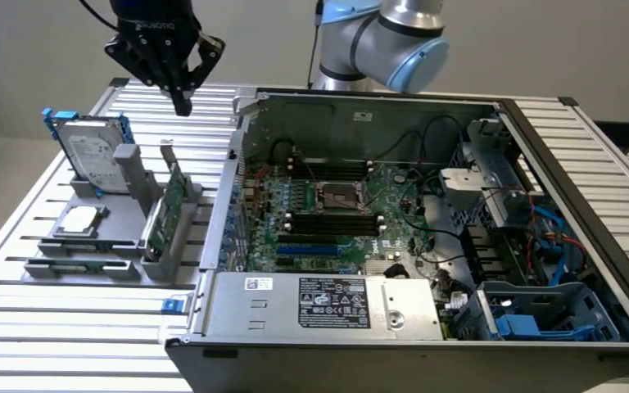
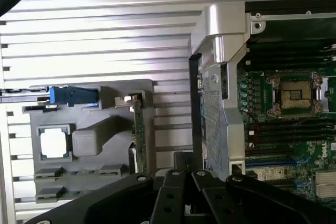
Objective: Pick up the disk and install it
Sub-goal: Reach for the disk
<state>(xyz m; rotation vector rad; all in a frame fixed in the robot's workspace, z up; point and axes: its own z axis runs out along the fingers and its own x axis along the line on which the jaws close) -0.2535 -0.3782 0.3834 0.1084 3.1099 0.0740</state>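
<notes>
The disk (image 1: 88,151), a silver hard drive with a white label in a blue carrier, stands upright in a grey holder (image 1: 112,209) at the exterior view's left. In the wrist view the disk is edge-on, its blue carrier end (image 2: 73,95) showing. My black gripper (image 1: 183,105) hangs in the air above the slatted table, behind and to the right of the disk, well apart from it. Its fingers point down, shut with nothing between them. In the wrist view the gripper (image 2: 185,176) hovers between the holder and the case wall.
The open computer case (image 1: 238,123) with its motherboard (image 1: 342,209) fills the middle and right. A green circuit card (image 1: 161,217) and a small square silver chip (image 1: 79,219) sit in the grey holder. A bay with blue plastic parts (image 1: 533,315) lies at the case's front right.
</notes>
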